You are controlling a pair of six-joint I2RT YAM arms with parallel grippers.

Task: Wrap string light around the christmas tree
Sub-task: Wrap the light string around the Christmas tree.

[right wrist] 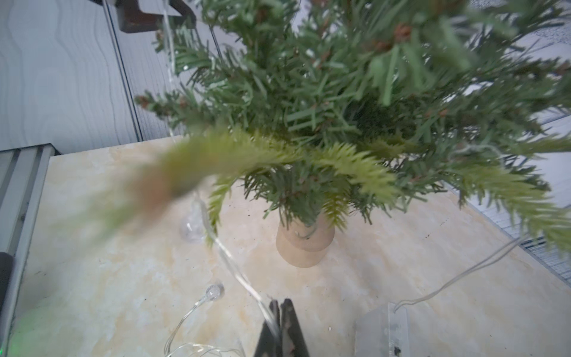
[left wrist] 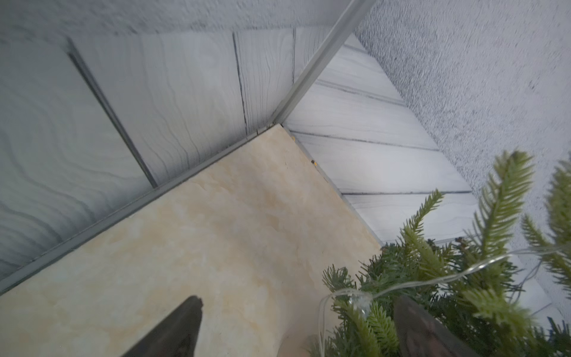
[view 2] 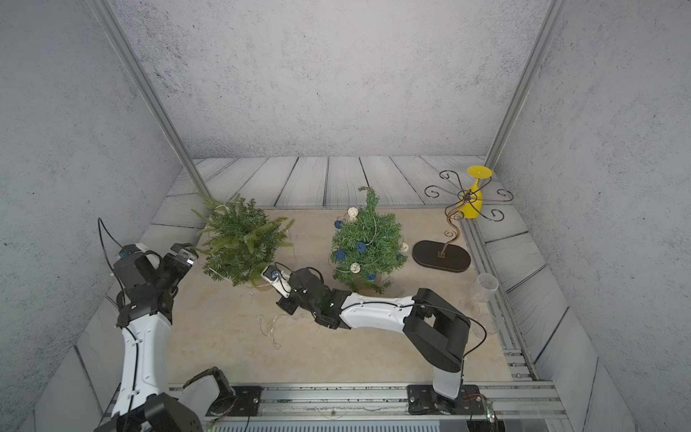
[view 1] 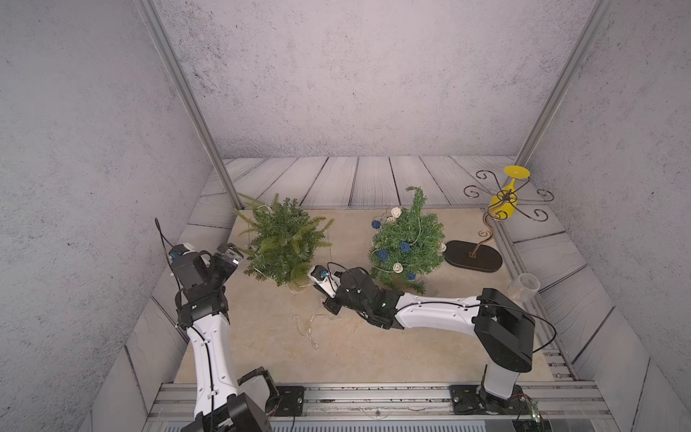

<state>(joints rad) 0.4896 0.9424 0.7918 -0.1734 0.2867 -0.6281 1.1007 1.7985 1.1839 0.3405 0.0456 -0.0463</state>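
The christmas tree [view 1: 280, 243] [view 2: 239, 241] is a plain green one in a tan pot [right wrist: 304, 247], at the left of the table. A clear string light [view 1: 310, 329] [view 2: 269, 325] lies in loops in front of it. One strand [right wrist: 234, 265] rises into the branches. My right gripper [view 1: 329, 305] [right wrist: 279, 306] is raised in front of the tree, shut on that strand. My left gripper [view 1: 228, 258] [left wrist: 296, 321] is at the tree's left side, open. A strand with a bulb [left wrist: 358, 301] rests on the branches [left wrist: 432, 278] by one finger, not gripped.
A second tree [view 1: 407, 243] with blue and white balls stands to the right. To the right of it is a wire stand [view 1: 473, 258] holding a yellow glass [view 1: 504, 202]. A clear glass [view 1: 523, 286] sits at the right edge. The string's battery box [right wrist: 381, 332] lies beside my right gripper. Walls close in at the left and back.
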